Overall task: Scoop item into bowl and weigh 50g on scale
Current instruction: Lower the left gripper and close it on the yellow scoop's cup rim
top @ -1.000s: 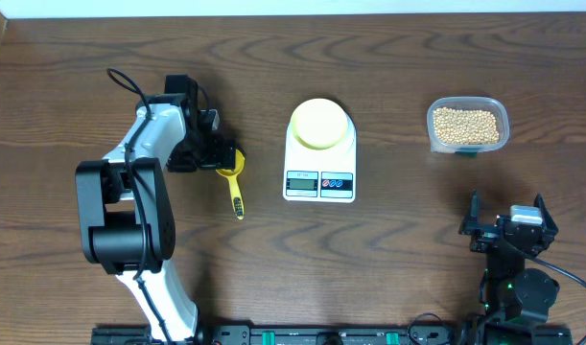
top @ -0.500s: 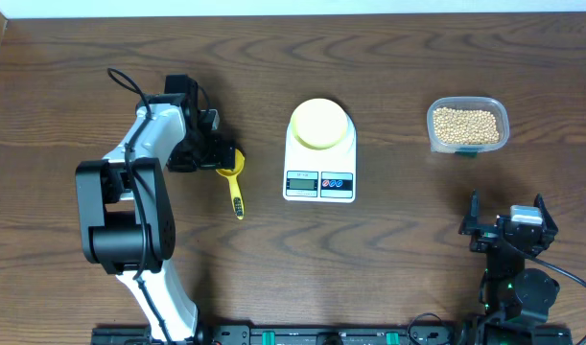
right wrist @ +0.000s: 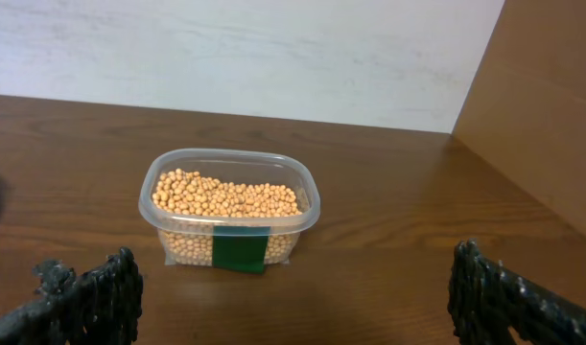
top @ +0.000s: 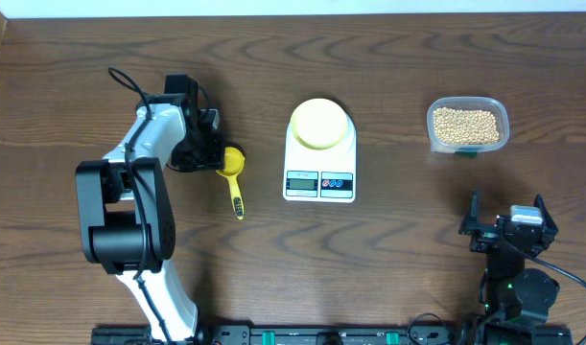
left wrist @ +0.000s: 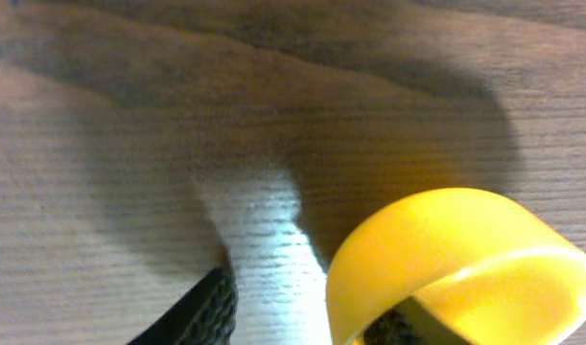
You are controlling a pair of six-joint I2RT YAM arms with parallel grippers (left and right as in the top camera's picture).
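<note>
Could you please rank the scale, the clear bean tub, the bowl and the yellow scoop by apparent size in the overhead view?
1. scale
2. clear tub
3. bowl, raised on the scale, so slightly nearer the camera
4. scoop

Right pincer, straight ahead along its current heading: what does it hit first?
Most likely the wall behind the table, passing above the clear tub of beans. The open right pincer sits well above the table, but depth is unclear, so it might still clip the tub.
</note>
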